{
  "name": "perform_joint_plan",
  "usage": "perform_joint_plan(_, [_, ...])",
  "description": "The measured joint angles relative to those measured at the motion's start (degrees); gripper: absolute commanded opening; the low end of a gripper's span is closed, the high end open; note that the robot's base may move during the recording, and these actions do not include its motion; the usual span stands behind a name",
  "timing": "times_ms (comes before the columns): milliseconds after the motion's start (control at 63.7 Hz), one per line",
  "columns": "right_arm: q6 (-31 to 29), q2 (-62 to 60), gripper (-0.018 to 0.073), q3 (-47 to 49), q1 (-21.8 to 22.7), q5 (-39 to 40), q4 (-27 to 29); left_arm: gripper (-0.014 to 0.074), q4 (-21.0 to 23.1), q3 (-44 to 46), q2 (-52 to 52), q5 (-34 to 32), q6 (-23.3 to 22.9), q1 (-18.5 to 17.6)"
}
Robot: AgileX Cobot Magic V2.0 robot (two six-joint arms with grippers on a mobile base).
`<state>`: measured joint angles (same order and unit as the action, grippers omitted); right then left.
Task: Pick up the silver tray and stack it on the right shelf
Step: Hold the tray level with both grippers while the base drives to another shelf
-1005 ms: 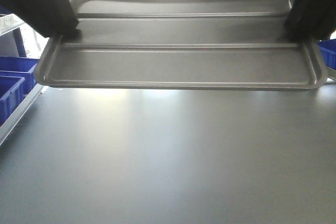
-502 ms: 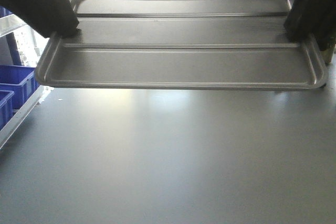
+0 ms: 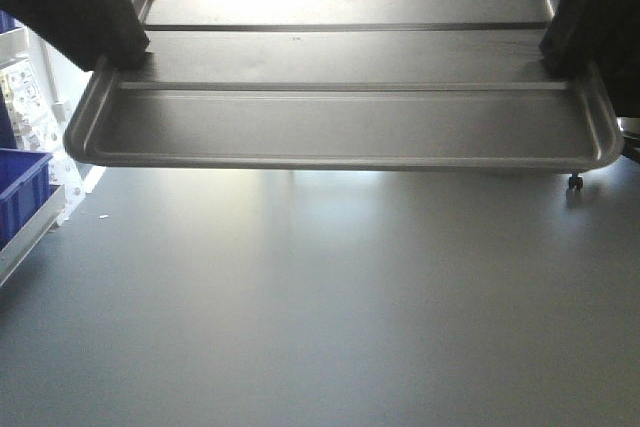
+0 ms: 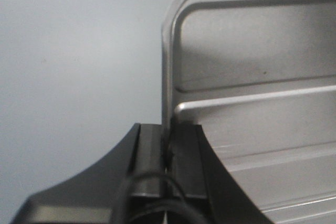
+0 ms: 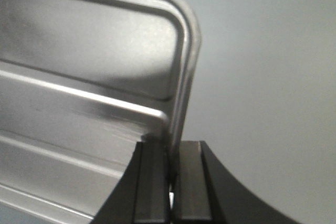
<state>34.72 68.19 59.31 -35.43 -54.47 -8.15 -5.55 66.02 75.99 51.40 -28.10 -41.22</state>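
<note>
A bare grey floor fills the near half of your front view, matt, with a pale sheen just under the tray. At nine o'clock a blue bin stands on a rack shelf above the floor. At three o'clock a small black caster peeps out below the tray's corner.

Above that, the silver tray hangs across the frame with a long side toward you, apparently clear of the floor. Its floor is empty, and its two long ridges run from nine o'clock to three.

Your left hand holds it at ten o'clock and your right hand at two, one on each short end. The wrist views show each grip closely. The left hand is clamped on the raised rim, one finger inside and one outside, just beside the end of a ridge. The right hand pinches its own rim the same way.

Expect the tray to be stiff, since it shows no sag between your two holds. It is thin sheet steel, so probably light, and polished enough to slide in a narrow pinch. Both grips lie on one line across it, so it may swing about that line. Move the arms together, and gently. The middle of each short rim looks the right place to hold, as the rounded corners offer less to bite on.

Bright windows sit beyond at twelve o'clock. The right shelf shows in no view.
</note>
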Motion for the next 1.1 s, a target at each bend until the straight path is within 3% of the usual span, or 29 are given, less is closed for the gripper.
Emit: perform_joint_plan(1099, [0.0, 0.0, 0.0056, 0.0, 0.0, -0.2, 0.0, -0.0093, 0.7, 0.0, 0.0, 0.1, 0.0, 0.0])
